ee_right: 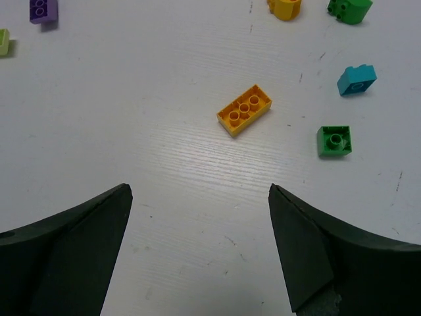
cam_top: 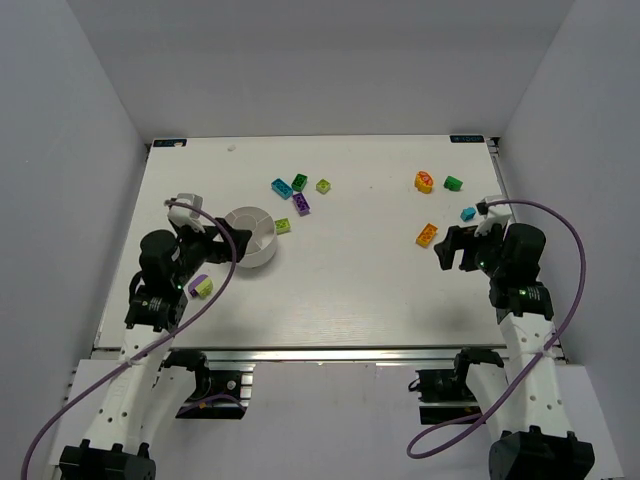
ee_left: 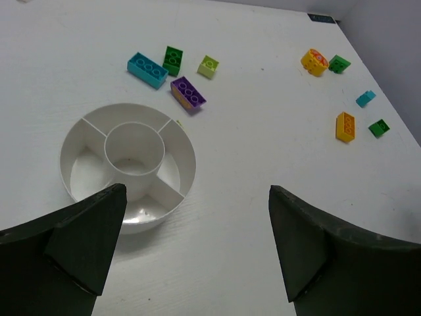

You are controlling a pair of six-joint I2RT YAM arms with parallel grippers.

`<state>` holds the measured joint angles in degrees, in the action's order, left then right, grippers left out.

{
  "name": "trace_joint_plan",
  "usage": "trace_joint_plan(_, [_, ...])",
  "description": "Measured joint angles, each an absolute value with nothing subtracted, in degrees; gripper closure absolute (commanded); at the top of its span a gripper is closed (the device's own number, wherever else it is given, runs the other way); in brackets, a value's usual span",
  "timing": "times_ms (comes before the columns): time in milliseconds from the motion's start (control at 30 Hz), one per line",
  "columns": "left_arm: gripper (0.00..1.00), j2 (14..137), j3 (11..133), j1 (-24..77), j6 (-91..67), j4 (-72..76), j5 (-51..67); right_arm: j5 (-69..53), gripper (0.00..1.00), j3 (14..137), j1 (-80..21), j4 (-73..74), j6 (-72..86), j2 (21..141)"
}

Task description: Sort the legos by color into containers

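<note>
Left gripper [ee_left: 197,257] hovering, fingers wide apart. White bowl [ee_left: 141,222] just ahead on desk [ee_left: 263,171]. Beyond it, cyan brick [ee_left: 147,70] and purple brick [ee_left: 187,92], long axes both slanting far-left to near-right. Orange brick [ee_right: 245,110] lying diagonal, near-left to far-right, ahead of right gripper [ee_right: 197,257], fingers apart too.

Bowl [cam_top: 250,237] at table [cam_top: 350,290] left; brick cluster [cam_top: 300,183] behind it; other bricks [cam_top: 427,234] at right

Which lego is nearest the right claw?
The long orange brick, centered just ahead of the right claw; the small green brick and cyan brick lie farther right.
</note>
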<state>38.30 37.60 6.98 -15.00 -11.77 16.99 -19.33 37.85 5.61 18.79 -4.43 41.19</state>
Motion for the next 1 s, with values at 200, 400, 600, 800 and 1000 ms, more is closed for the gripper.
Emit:
trace_joint_plan(200, [0.02, 38.22, 34.37, 6.98, -16.03, -11.88, 17.17, -22.24, 0.11, 37.69, 5.58, 20.62, -7.40, 40.07])
trace_joint_plan(400, [0.34, 42.44, 35.48, 7.01, -19.86, -13.58, 15.18, -25.28, 0.11, 37.32, 5.58, 20.97, -12.84, 38.89])
trace_joint_plan(600, [0.46, 49.47, 40.80, 6.70, -24.71, -23.59, 9.89, -30.35, 0.11, 35.83, 5.54, 23.62, -19.49, 39.03])
trace_joint_plan(800, [0.03, 53.52, 43.22, 6.70, -26.85, -33.56, 2.22, -32.77, 0.40, 35.83, 5.34, 25.15, -22.55, 38.41])
trace_joint_plan(1000, [0.02, 59.31, 43.62, 6.83, -27.44, -39.05, -5.48, -33.63, 0.56, 35.83, 5.04, 26.00, -23.31, 38.37])
